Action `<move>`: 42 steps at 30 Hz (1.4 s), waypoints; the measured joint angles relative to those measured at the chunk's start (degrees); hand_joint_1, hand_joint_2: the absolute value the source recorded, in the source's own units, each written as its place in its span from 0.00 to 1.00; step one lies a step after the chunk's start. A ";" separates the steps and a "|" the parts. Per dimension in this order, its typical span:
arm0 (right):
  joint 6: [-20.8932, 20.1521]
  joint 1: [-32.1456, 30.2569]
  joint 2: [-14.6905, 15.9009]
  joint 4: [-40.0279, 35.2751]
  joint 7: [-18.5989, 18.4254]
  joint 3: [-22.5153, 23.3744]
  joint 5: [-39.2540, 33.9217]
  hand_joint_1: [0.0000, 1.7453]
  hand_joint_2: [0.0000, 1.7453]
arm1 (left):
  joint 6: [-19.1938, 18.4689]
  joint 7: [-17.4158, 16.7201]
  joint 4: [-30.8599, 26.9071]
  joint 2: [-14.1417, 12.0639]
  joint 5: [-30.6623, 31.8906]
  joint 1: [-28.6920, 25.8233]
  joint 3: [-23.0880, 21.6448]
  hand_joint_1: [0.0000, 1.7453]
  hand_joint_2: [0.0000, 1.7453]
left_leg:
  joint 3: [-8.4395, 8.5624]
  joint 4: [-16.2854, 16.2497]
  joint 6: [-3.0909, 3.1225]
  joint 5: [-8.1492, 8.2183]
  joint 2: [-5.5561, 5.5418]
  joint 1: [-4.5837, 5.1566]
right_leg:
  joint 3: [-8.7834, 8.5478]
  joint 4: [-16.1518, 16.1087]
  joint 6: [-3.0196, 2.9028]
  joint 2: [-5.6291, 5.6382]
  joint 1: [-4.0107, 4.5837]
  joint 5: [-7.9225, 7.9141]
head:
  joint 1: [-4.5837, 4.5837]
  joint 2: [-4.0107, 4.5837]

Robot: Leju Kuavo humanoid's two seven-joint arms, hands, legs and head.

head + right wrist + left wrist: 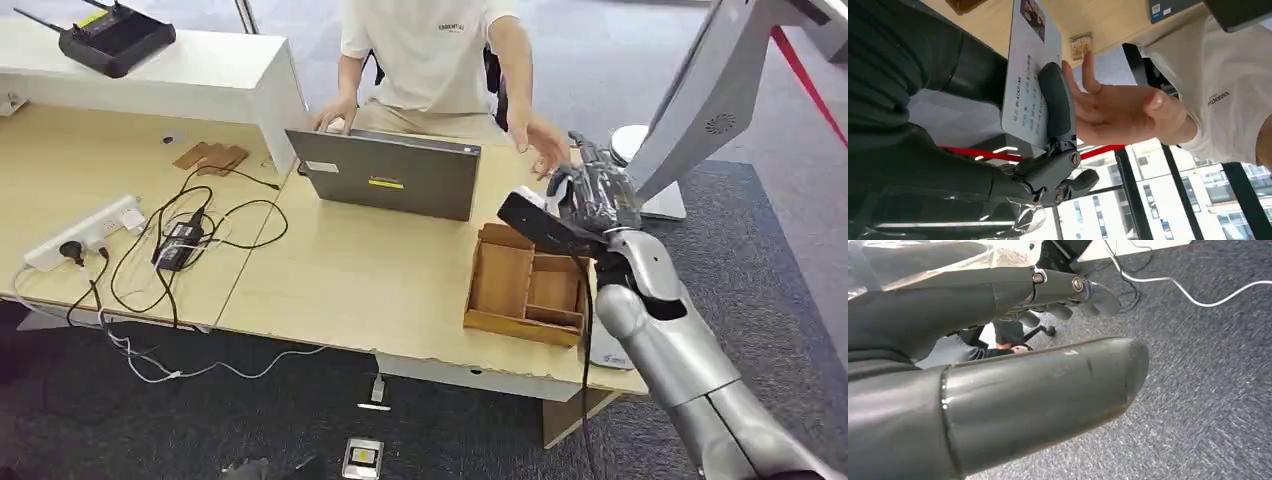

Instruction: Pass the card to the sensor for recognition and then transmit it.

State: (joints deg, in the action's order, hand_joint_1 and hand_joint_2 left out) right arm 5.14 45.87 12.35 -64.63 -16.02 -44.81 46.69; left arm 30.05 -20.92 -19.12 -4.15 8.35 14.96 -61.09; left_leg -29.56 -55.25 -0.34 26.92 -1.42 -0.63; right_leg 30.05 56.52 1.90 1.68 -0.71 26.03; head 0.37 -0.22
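Observation:
My right hand (598, 192) is raised over the desk's far right corner, above a wooden organiser tray (520, 325). It pinches a white printed card (1028, 75) between the thumb and a dark finger (1057, 102). A person's open hand (540, 145) reaches toward mine from behind the laptop; in the right wrist view its palm (1118, 112) lies right beside the card, nearly touching my finger. My left hand (998, 340) hangs low over grey carpet, fingers extended and holding nothing. A white device (608, 352) lies partly hidden under my right forearm at the desk edge.
A grey laptop (390, 172) stands open toward the seated person in a white shirt (430, 50). A power strip (85, 232) with tangled cables and a black adapter (178, 245) lie on the left. A router (115, 38) sits on the white counter. Wooden pieces (210, 157) rest nearby.

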 joint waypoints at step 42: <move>10.56 6.50 -6.69 21.70 0.83 -6.88 3.54 0.00 1.00 | -0.68 -0.09 -0.07 0.17 4.24 -0.68 0.26 0.00 0.00 | 0.02 -0.01 -0.01 0.01 0.05 -0.01 | 0.04 -0.01 0.00 0.02 0.00 0.00 | 0.00 0.00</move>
State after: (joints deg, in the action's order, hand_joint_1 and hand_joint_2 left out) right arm 15.69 52.37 5.66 -42.93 -15.19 -51.69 50.23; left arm 29.38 -21.00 -19.19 -3.98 12.59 14.28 -60.83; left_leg -29.55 -55.27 -0.35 26.92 -1.36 -0.64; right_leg 30.09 56.51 1.89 1.70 -0.71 26.03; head 0.37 -0.22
